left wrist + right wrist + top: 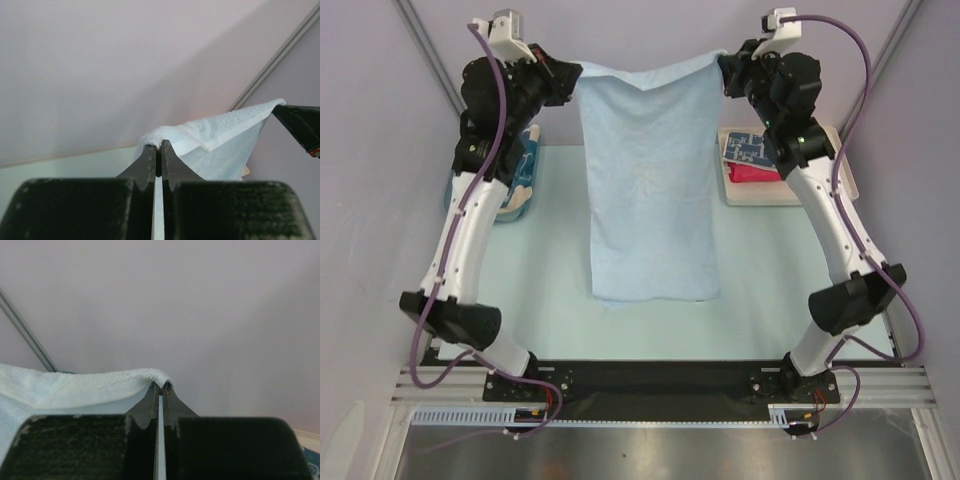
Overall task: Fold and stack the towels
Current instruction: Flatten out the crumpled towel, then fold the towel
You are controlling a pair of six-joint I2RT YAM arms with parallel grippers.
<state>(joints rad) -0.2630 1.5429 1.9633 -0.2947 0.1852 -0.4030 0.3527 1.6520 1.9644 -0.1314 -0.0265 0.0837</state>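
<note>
A plain light-blue terry towel (650, 190) hangs spread between both grippers, high over the table, its lower edge near the table's middle front. My left gripper (576, 78) is shut on its top left corner; in the left wrist view the towel (210, 135) bulges over the closed gripper (157, 144). My right gripper (724, 66) is shut on the top right corner; in the right wrist view the towel (75, 387) runs left from the closed gripper (161, 385). A navy patterned towel (748, 150) and a red towel (756, 173) lie on the tray.
A cream flat tray (770, 192) sits at the back right of the table. A translucent blue plastic bin (520, 175) with cloth inside stands at the back left, partly behind the left arm. The pale green table (760, 270) lies under the hanging towel.
</note>
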